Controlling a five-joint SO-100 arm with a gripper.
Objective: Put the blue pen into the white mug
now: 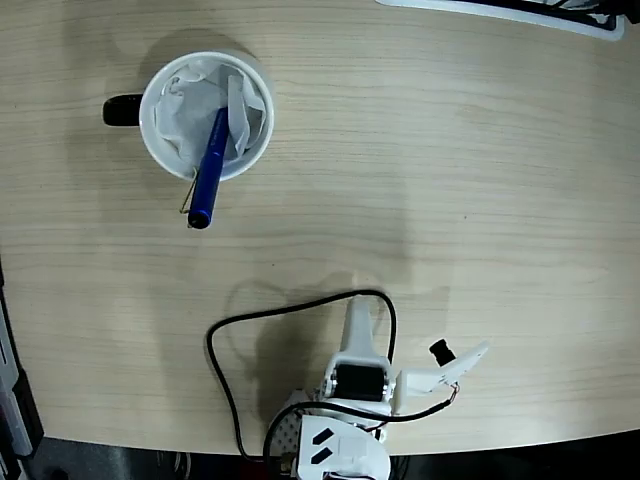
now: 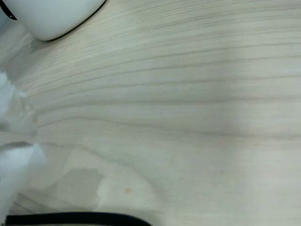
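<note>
The slim glossy bright-blue pen [image 1: 209, 168] is standing slantwise in the round white ceramic mug [image 1: 160, 150], its upper part buried among the crumpled white paper [image 1: 190, 115] that fills the cup and its lower end, seen from the fixed view above, leaning out over the rim toward the bottom of the picture, with a thin metal clip showing just beside it. The mug sits in the upper left of the pale wood-grain worktop [image 1: 450, 200], its black handle [image 1: 122, 110] sticking out to the left. Well apart from it, down at the near edge of the worktop, the white arm is folded back on itself, and its pincer [image 1: 410, 335] holds nothing; one white finger [image 1: 357, 320] points up the picture and the other angles off to the right, so the jaws look spread wide. A black cable [image 1: 225, 345] loops across the wood just left of the arm. From the wrist view I can make out only bare wood grain, a curved white shape [image 2: 51, 16] in the top left corner that may be the mug's base, blurred white patches at the left edge, and a black cable along the bottom. A white-edged object [image 1: 510, 12] lies along the top right edge in the fixed view.
</note>
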